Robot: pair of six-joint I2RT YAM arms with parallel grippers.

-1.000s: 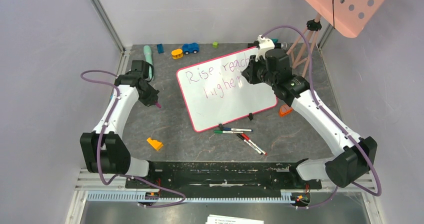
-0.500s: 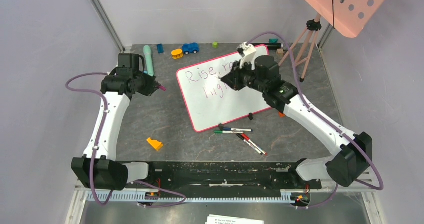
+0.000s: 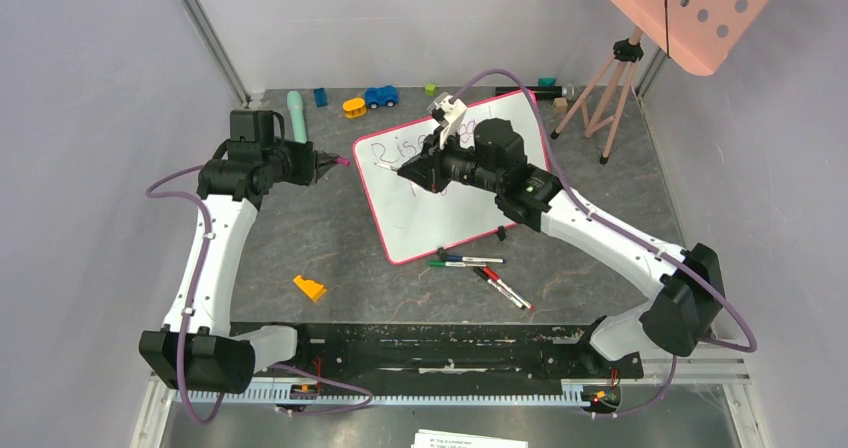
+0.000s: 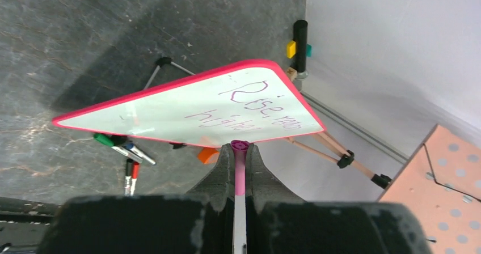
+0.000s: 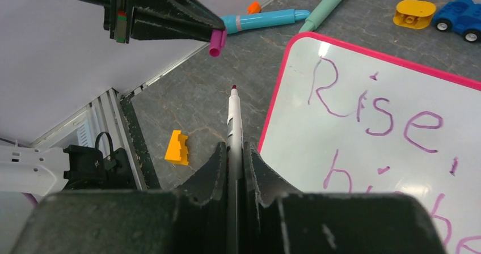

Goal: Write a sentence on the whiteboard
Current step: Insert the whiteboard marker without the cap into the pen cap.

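Pink cap (image 4: 240, 177) in pincer (image 4: 240, 151), whiteboard (image 4: 170, 112) beyond

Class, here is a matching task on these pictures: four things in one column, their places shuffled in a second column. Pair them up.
1. pink cap
2. uncapped marker
3. blue car
4. orange block

A. left of the loose pens
B. in the right gripper
C. beside the yellow toy
D. in the left gripper

Pairs: 1-D, 2-B, 3-C, 4-A.
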